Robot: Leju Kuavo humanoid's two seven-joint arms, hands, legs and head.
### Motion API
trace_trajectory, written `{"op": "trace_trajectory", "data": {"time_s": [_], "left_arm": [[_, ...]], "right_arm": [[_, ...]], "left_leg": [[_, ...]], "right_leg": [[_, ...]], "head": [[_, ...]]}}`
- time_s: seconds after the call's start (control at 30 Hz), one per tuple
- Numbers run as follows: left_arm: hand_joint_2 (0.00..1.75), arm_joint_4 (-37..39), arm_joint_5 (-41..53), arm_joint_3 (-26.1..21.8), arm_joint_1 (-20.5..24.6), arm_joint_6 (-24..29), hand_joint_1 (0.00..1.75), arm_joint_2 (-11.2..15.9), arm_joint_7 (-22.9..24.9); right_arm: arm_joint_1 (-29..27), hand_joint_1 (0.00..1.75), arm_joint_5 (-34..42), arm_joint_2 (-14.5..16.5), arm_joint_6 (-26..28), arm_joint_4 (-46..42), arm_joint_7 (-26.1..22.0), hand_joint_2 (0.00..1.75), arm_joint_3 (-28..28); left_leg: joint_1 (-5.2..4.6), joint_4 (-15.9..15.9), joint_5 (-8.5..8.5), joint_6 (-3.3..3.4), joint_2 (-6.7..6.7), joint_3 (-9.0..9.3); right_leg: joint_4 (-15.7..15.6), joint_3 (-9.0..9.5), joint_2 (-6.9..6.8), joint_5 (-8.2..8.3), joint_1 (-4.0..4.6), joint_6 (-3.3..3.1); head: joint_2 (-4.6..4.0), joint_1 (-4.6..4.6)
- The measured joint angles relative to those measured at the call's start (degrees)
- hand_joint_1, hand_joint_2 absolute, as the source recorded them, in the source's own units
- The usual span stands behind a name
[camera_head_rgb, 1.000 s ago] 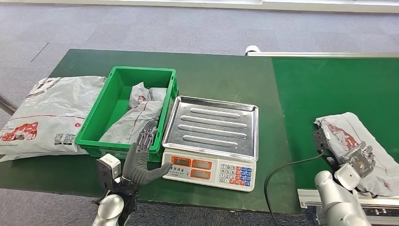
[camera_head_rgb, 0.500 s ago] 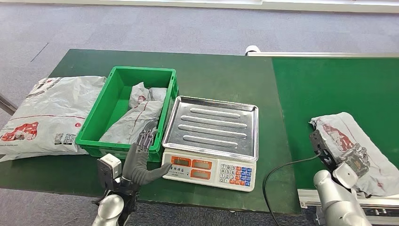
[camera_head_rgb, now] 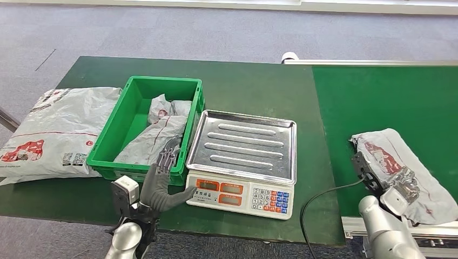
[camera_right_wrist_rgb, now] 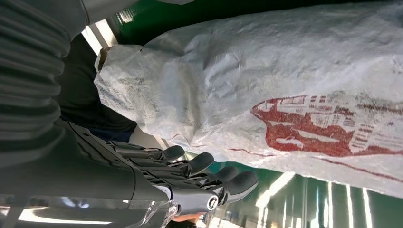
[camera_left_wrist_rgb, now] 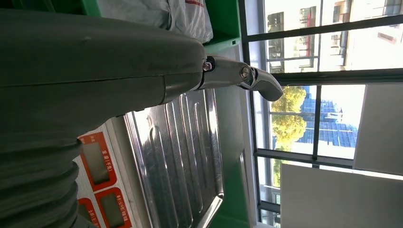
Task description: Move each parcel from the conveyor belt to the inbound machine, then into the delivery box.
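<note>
A crumpled grey parcel point(camera_head_rgb: 410, 167) with red print lies on the green conveyor belt point(camera_head_rgb: 378, 91) at the right, close to its near edge. My right hand point(camera_head_rgb: 378, 178) hovers at the parcel's near left corner with its fingers stretched out. In the right wrist view the right hand point(camera_right_wrist_rgb: 185, 178) lies alongside the parcel point(camera_right_wrist_rgb: 285, 80) and holds nothing. My left hand point(camera_head_rgb: 161, 186) hangs open at the front left corner of the scale point(camera_head_rgb: 243, 197), with its thumb point(camera_left_wrist_rgb: 242, 76) at the display panel. The steel tray point(camera_head_rgb: 243, 143) is bare.
A green delivery box point(camera_head_rgb: 116, 145) left of the scale holds at least two grey parcels point(camera_head_rgb: 159, 129). A large grey parcel point(camera_head_rgb: 51, 132) lies on the green table point(camera_head_rgb: 243, 83) at the far left. A black cable point(camera_head_rgb: 324, 197) runs along the gap between scale and belt.
The parcel on the belt has shifted left, and my right hand has moved left with it. The left hand has stayed put.
</note>
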State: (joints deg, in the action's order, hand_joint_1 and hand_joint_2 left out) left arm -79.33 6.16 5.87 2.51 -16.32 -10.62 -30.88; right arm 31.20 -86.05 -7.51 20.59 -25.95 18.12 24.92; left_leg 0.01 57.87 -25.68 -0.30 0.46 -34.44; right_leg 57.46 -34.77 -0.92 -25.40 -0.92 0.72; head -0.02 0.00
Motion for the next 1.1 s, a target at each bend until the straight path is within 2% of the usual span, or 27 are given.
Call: {"op": "trace_trajectory", "data": {"time_s": [0.3, 1.1], "left_arm": [[1.75, 0.52, 0.0, -0.11, 0.36, 0.39, 0.0, 0.02, -0.19], [1.75, 0.75, 0.0, -0.42, 0.47, 0.61, 0.0, 0.04, -0.33]], "right_arm": [[0.08, 0.0, -0.15, 0.22, -2.02, 1.2, -0.52, 1.75, 0.19], [1.15, 0.0, -0.38, 0.29, -1.88, 2.93, -0.31, 1.75, 0.2]], "left_leg": [[0.0, 0.0, 0.0, 0.0, 0.0, -0.01], [0.0, 0.0, 0.0, 0.0, 0.0, -0.01]], "right_leg": [[0.0, 0.0, 0.0, 0.0, 0.0, 0.0], [0.0, 0.0, 0.0, 0.0, 0.0, 0.01]], "head": [[0.0, 0.0], [0.0, 0.0]]}}
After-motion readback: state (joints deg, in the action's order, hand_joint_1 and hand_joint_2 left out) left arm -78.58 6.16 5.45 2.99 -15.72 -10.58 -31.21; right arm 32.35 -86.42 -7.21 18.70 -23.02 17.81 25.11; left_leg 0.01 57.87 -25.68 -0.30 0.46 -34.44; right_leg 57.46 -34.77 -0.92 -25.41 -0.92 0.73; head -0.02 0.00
